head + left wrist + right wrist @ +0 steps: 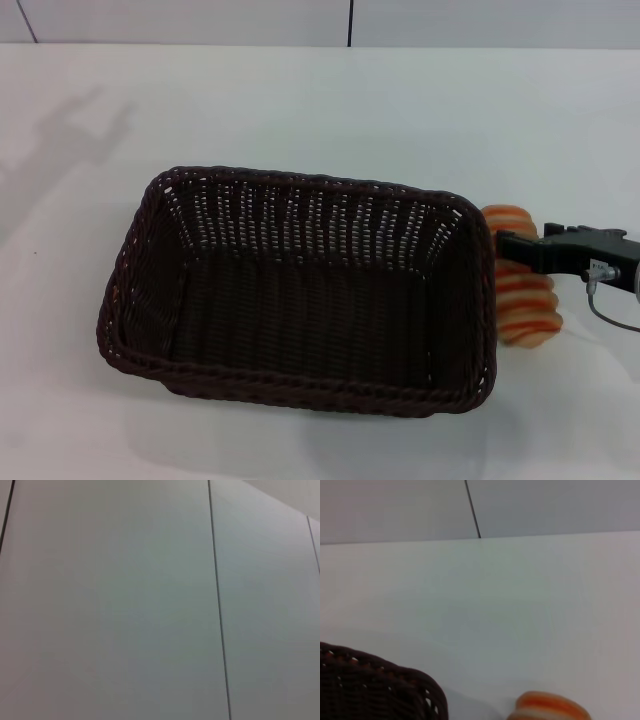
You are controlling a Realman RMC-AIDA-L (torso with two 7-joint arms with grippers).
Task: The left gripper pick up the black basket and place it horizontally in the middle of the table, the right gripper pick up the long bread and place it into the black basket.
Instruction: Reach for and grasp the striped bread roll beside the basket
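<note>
The right gripper (pixel 522 250) reaches in slanting downward from the right edge of the head view, its black finger pointing leftward. A thin cable hangs beneath its black body. The left arm is out of sight.

Bright, even, soft light

Faint shadows fall on the white surface (pixel 300 100) near its far left corner; the right wrist view is slightly blurred.
</note>
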